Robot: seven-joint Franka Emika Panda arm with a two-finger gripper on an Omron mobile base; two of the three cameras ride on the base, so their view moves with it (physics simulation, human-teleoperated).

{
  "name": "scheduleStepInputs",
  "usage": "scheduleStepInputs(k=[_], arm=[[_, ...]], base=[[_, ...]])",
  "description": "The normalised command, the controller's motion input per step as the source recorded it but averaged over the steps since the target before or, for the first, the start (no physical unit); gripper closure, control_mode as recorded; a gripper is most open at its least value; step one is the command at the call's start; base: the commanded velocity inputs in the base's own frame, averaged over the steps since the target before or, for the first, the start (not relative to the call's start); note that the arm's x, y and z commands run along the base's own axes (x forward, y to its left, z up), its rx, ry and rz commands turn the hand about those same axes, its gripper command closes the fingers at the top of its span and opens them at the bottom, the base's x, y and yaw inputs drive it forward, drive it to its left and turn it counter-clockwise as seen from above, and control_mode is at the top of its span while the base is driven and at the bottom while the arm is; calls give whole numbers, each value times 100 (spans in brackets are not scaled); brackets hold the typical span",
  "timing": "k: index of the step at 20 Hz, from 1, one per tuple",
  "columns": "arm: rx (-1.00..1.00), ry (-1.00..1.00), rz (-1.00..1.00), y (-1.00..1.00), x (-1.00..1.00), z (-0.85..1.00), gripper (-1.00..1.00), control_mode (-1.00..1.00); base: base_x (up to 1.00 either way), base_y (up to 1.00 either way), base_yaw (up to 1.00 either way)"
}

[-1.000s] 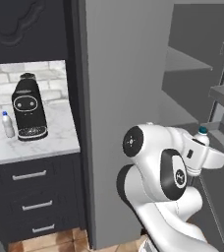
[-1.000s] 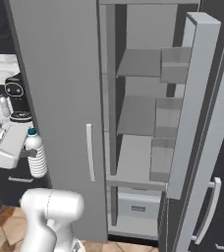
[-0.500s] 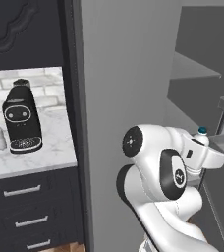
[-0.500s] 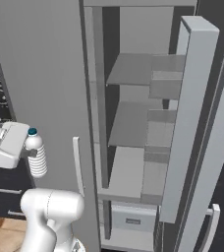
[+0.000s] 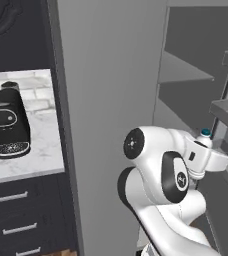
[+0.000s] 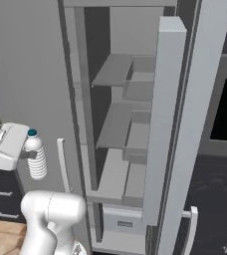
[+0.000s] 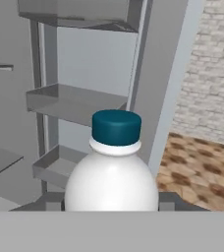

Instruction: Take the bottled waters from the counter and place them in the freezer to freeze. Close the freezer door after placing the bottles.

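Gripper clamped on upright teal-capped bottle, held in the air in front of the open freezer, beside its shelves, door swung wide.

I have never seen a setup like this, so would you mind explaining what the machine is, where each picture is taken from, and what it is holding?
This is a rendered kitchen with a white robot arm on a driving base. Two cameras ride on the base behind the arm, one to its left and one to its right; the third sits on the hand and looks along the gripper. The gripper is shut on a bottle with a dark teal cap, held upright in front of the open freezer, whose grey shelves show. Its door stands swung open. In the left base view, a black coffee machine stands on the marble counter over dark drawers.
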Motion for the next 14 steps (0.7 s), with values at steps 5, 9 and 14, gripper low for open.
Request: scheduleStepInputs(k=[5, 9, 14], arm=[[0, 0, 0, 0, 0, 0, 100, 100], [0, 0, 0, 0, 0, 0, 100, 100], [0, 0, 0, 0, 0, 0, 100, 100]], base=[[27, -25, 0], [35, -15, 0], [48, -5, 0]])
